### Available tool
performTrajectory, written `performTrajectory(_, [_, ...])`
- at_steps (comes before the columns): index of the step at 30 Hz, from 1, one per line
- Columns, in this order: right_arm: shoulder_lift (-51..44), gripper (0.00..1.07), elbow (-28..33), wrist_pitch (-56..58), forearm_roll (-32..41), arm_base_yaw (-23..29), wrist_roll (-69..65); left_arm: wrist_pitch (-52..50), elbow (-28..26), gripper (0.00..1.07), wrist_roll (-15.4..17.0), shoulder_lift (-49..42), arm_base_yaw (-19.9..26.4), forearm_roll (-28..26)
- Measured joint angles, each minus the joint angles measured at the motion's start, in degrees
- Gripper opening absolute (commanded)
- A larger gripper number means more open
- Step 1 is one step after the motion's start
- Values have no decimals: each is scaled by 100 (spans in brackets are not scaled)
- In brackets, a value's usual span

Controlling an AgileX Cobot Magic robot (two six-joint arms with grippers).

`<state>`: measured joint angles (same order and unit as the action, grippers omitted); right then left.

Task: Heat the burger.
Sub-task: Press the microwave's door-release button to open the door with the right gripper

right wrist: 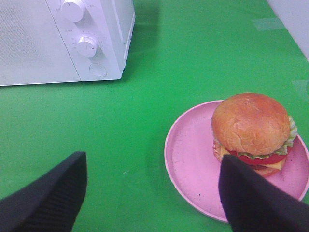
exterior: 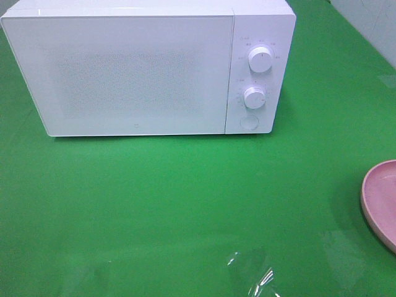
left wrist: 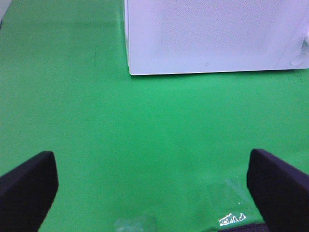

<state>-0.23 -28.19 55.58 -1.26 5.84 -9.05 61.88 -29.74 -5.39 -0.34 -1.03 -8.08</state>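
The burger [right wrist: 251, 128], with a glossy brown bun, lettuce frill, red slice and cheese edge, sits on a pink round plate [right wrist: 193, 159] in the right wrist view. My right gripper [right wrist: 149, 193] hovers open just short of the plate, one finger overlapping the burger's near side in the picture. A white microwave [exterior: 148, 68] stands at the back with its door shut; its two knobs [exterior: 260, 59] are on the right. My left gripper [left wrist: 152, 186] is open over bare green cloth in front of the microwave [left wrist: 212, 36]. In the high view neither arm shows and the burger is out of frame.
Only the plate's rim [exterior: 378, 201] shows at the right edge of the high view. A green cloth [exterior: 185, 198] covers the table. Clear tape patches [exterior: 250, 272] glint near the front edge. A pale wall edge [exterior: 371, 25] runs along the back right.
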Motion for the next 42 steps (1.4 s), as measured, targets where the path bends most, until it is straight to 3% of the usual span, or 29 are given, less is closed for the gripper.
performTrajectory(21, [46,73,-120,-46,0,0,0,0,0,99,0,0,0,0])
performTrajectory(42, [2045,73,-189,-1856,0,0,0,0,0,99,0,0,0,0])
